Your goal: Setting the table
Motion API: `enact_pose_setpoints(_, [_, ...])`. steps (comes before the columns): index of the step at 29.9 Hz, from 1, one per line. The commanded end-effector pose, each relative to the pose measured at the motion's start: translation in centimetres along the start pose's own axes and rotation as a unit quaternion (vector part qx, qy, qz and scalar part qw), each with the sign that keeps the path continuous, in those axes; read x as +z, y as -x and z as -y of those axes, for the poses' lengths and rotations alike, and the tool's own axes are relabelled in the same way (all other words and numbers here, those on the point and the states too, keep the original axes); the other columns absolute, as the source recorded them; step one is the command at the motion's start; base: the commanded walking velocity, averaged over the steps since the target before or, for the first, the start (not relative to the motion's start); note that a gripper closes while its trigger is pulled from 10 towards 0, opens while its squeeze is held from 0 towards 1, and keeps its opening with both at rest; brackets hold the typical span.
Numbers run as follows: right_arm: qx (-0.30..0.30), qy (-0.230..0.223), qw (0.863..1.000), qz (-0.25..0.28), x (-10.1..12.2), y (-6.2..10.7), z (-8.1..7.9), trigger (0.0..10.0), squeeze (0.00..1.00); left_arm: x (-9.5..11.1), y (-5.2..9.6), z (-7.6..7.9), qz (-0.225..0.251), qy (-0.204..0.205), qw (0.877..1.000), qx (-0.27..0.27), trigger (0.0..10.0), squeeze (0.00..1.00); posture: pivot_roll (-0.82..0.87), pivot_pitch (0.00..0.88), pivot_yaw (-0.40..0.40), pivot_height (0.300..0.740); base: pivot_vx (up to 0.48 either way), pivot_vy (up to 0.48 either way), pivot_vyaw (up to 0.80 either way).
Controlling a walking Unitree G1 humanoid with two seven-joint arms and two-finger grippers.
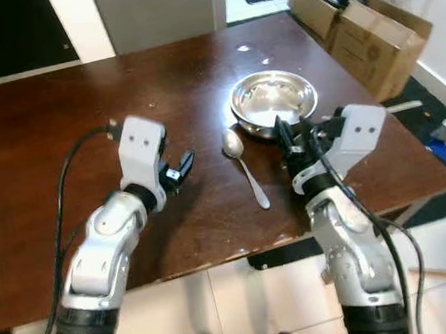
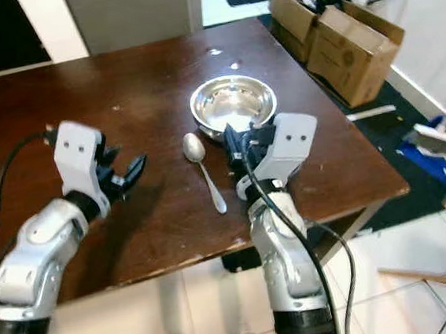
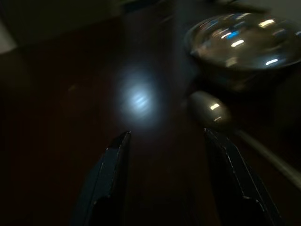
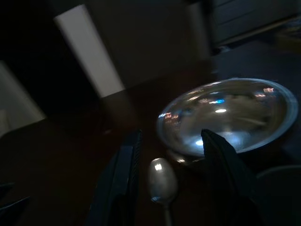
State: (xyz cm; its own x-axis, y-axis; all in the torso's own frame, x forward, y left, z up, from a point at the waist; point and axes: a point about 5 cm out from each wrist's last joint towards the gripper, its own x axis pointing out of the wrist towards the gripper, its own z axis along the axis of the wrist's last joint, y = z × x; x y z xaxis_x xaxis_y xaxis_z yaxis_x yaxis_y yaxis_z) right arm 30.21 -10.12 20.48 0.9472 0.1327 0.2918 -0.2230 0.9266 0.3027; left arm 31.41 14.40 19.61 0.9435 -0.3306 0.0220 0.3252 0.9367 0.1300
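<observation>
Left eye view: we see a steel bowl (image 1: 273,101) on the dark wooden table (image 1: 38,129), with a spoon (image 1: 243,166) lying just beside it on the robot's left, bowl end nearest the dish.
Right eye view: our left gripper (image 2: 126,173) hovers over bare wood, well apart from the spoon; our right gripper (image 2: 233,146) sits at the bowl's near rim. Cardboard boxes (image 2: 328,30) stand beyond the table.
Left wrist view: our left fingers (image 3: 110,174) are spread, holding nothing.
Right wrist view: our right fingers (image 4: 123,176) are parted, empty, with the spoon's bowl seen between them.
</observation>
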Motion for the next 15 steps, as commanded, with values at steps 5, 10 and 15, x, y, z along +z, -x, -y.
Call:
enact_pose_setpoints(5, [-0.003, -0.015, 1.000, -0.009, -0.30, 0.23, 0.20, 10.0, 0.00, -0.70, 0.04, 0.33, -0.017, 0.001, 1.000, -0.002, 10.0, 0.00, -0.09, 0.109, 0.089, 0.740, 0.000, 0.000, 0.00])
enact_pose_setpoints(10, [0.001, -0.019, 1.000, -0.007, -0.21, 0.29, 0.09, 10.0, 0.00, -0.78, -0.01, 0.34, -0.021, 0.001, 1.000, 0.000, 10.0, 0.00, -0.09, 0.111, 0.090, 0.740, 0.000, 0.000, 0.00])
enact_pose_setpoints(15, [0.003, -0.018, 1.000, -0.009, -0.23, 0.36, 0.02, 10.0, 0.00, -0.85, 0.02, 0.04, -0.020, 0.009, 1.000, 0.005, 10.0, 0.00, -0.09, 0.115, 0.089, 0.740, 0.000, 0.164, 0.00])
